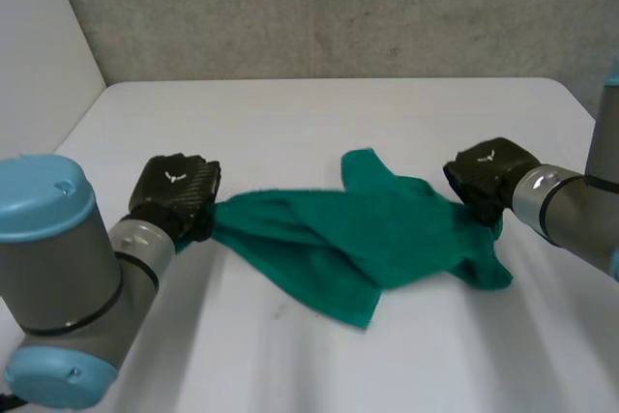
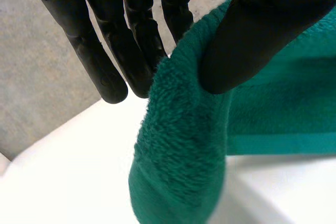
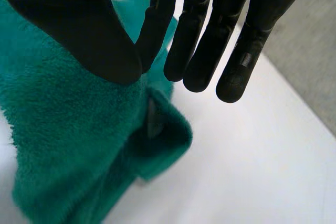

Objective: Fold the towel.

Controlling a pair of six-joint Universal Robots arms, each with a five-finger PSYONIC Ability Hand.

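Left arm (image 1: 58,268), grey joint with light-blue caps: I am seeing it nearest the head camera, reaching toward the near left of the white table (image 1: 290,113).

Left hand (image 1: 174,191): I am reading it as pinching. In its wrist view the thumb (image 2: 252,19) is pressing onto the near face of the towel's edge. The straight fingers (image 2: 105,72) are standing behind that edge, with the cloth rising between them and the thumb. This hand is gripping the towel's left end.

Towel (image 1: 358,229), green terry: I am seeing it stretching across the middle of the table from one hand to the other. Its middle is bunching in creases. One flap is peaking toward the far side and one corner is pointing toward the camera. I cannot tell how much of it is resting on the table.

Right hand (image 1: 488,176): I am reading this one as pinching too. In its wrist view the thumb (image 3: 79,24) is lying on the cloth and meeting the nearest finger over a fold. The other fingers (image 3: 231,51) are hanging straight beside it, over bare table. This hand is gripping the towel's right end, and a corner is drooping below it.

Grey wall (image 1: 338,7): it is standing behind the table's far edge.
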